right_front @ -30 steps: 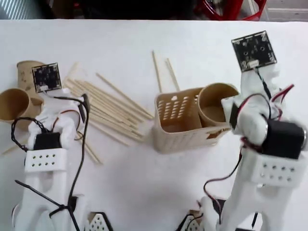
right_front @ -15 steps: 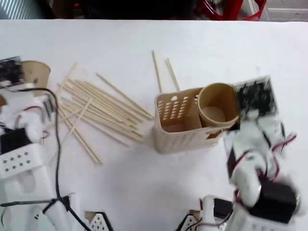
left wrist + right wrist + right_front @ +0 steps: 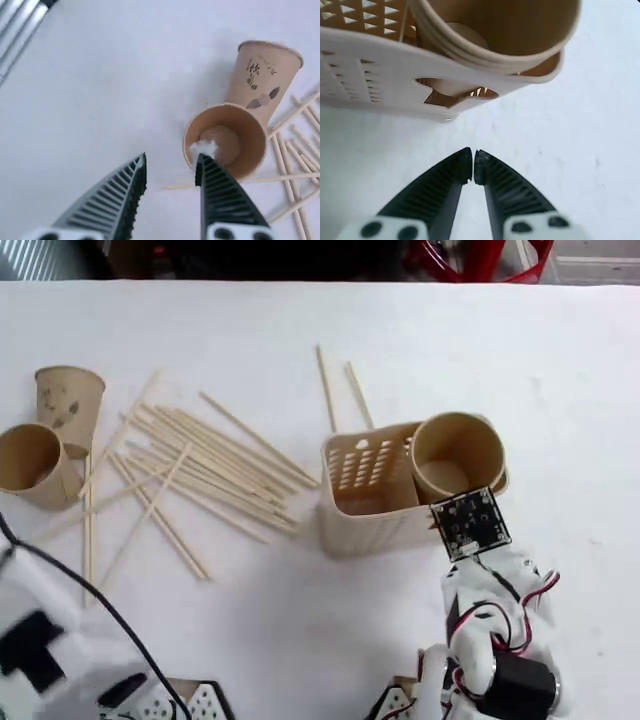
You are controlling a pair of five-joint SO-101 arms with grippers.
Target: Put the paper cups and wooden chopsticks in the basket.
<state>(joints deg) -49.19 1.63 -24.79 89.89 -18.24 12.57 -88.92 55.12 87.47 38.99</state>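
Where chopsticks point(image 3: 213, 473) lie, white table point(image 3: 560, 370), red object point(image 3: 470, 258)

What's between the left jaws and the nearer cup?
Nothing visible. The left jaws stand open right at the nearer cup, one tip overlapping its rim in the wrist view. A chopstick lies by the cup, not in the way.

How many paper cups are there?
3. One cup stands in the basket; a printed cup and a plain cup sit together at the table's left, beside the chopsticks. More may be nested, hidden.
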